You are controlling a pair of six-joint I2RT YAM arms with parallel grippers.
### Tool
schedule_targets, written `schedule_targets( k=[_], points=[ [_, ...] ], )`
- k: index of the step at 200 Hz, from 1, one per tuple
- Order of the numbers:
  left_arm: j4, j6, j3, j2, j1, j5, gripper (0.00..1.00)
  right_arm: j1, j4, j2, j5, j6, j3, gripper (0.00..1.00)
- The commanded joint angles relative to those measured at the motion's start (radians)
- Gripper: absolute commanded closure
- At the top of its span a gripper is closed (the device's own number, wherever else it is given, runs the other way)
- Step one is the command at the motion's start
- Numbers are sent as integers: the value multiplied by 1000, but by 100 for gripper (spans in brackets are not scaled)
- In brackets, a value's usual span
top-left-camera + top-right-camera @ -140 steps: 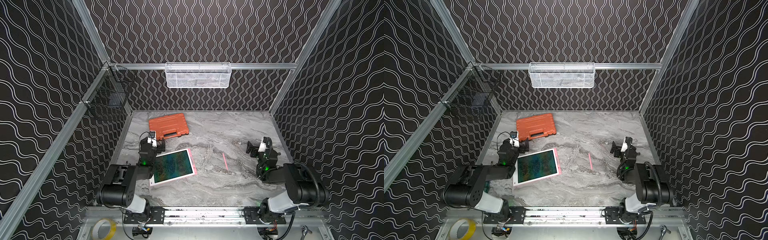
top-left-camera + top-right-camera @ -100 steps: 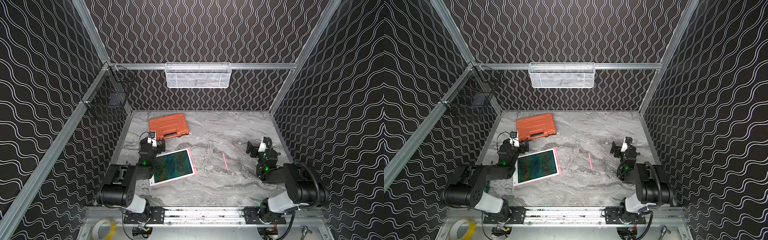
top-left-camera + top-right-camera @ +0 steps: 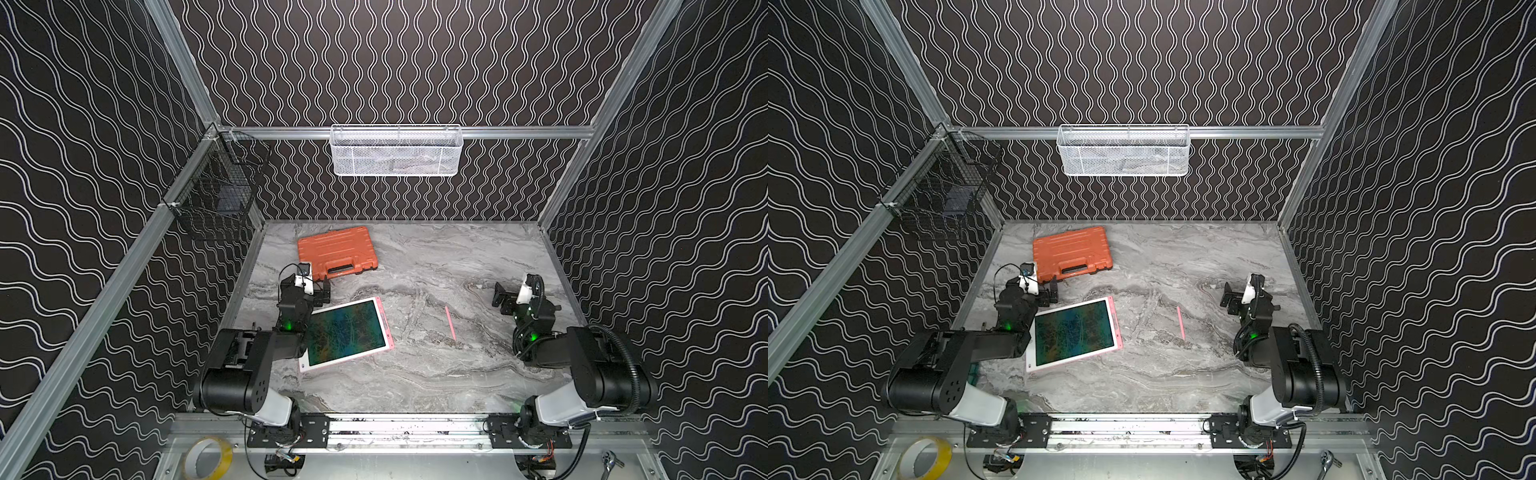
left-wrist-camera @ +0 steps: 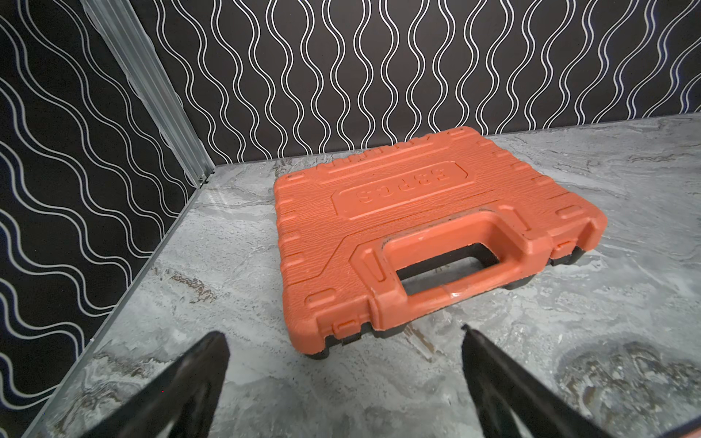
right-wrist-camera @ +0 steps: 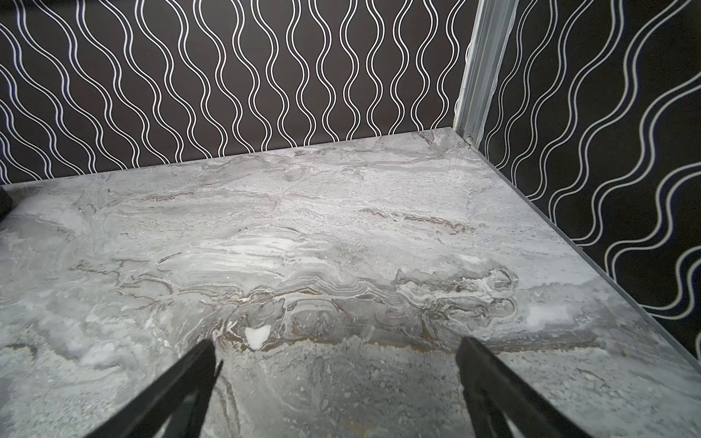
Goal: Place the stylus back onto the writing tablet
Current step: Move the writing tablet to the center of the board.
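Both top views: I note stylus [image 3: 450,323] on tabletop [image 3: 436,374], well apart from tablet [image 3: 347,332]; left gripper [image 4: 341,337] and right gripper [image 5: 335,345] released, empty.

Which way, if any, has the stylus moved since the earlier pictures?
No. In a top view the stylus keeps the same gap from the writing tablet, which lies unmoved.

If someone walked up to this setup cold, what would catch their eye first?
The bright orange case sits toward the back left, just ahead of the open left gripper. The writing tablet with its green-blue scribbled screen lies flat, and the thin pink stylus lies apart to its right on the marble table.
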Motion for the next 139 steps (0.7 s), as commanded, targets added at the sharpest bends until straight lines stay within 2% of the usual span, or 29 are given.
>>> schedule_targets(
  k=[1, 64, 86, 120, 128, 139],
  points=[
    [34, 14, -1, 1, 1, 5, 1, 1, 38, -1, -4, -1, 2, 0],
    [37, 17, 0, 2, 2, 3, 1, 1, 37, 0, -3, 2, 4, 0],
    [43, 34, -6, -1, 2, 66, 1, 1, 38, -1, -4, 5, 1, 0],
    [32, 25, -1, -2, 2, 42, 1, 0, 43, -5, -3, 4, -1, 0],
    [38, 28, -5, -8, 2, 48, 1, 0, 41, -21, 54, 13, 3, 0],
    [-15, 40, 6, -55, -2, 65, 1, 0, -104, -96, 150, 60, 34, 0]
  ],
)
